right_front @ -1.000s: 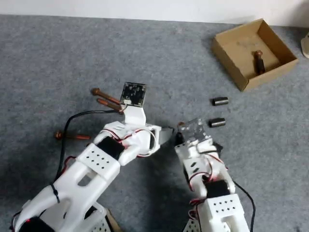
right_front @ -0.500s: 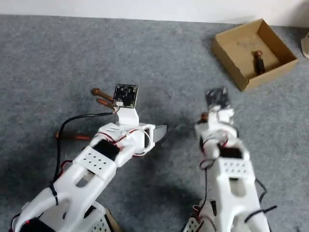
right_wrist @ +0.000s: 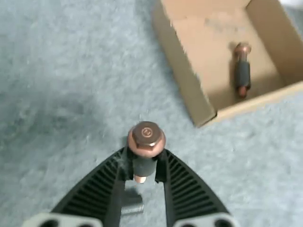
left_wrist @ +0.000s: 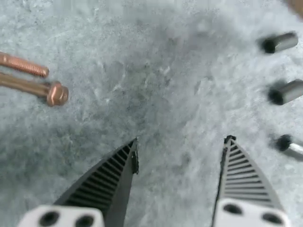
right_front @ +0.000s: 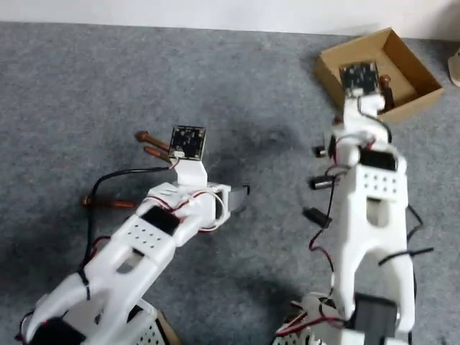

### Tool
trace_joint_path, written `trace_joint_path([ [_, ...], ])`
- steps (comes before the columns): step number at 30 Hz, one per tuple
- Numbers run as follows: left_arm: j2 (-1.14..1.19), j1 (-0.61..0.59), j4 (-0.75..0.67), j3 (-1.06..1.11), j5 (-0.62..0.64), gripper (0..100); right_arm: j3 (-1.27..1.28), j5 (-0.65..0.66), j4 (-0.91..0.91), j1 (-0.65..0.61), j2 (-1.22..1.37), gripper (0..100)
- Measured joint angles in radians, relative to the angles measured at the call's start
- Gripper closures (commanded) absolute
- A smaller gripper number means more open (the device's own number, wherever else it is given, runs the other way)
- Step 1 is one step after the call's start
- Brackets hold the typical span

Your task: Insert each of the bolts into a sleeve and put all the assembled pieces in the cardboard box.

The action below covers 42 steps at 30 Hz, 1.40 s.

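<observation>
One assembled piece (right_wrist: 242,71) lies inside cardboard box (right_wrist: 177,75); right pincer (right_wrist: 144,160), near the box, clenched on another sleeved bolt (right_wrist: 146,137); left pincer (left_wrist: 182,142) spread wide, empty, above worktop (left_wrist: 165,85) near two loose bolts (left_wrist: 33,87).

A grey, mottled felt mat (right_front: 86,72) spreads under everything. At twelve o'clock in the high view, a white strip (right_front: 215,13) runs along its far border. At about two o'clock, a pale rounded object (right_front: 455,66) lies cut off at the edge.
</observation>
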Motion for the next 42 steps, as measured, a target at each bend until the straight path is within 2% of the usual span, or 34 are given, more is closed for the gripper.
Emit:
trace_joint_path([
  [4,0.152,0.002,-0.032,-0.037,0.000,73,-0.170,0.041,0.034,0.009,0.124,99.4],
  [11,0.364,0.002,-0.006,-0.178,0.000,73,-0.451,0.054,0.034,0.061,0.347,99.4],
  [30,0.379,0.002,0.006,-0.196,0.000,73,-1.209,0.126,0.132,0.100,0.984,99.4],
  [38,0.379,0.002,0.006,-0.196,0.000,73,-1.404,0.126,0.285,0.097,1.114,99.4],
  [42,0.379,0.002,0.006,-0.196,0.000,73,-1.490,0.058,0.436,0.097,1.122,99.4],
])
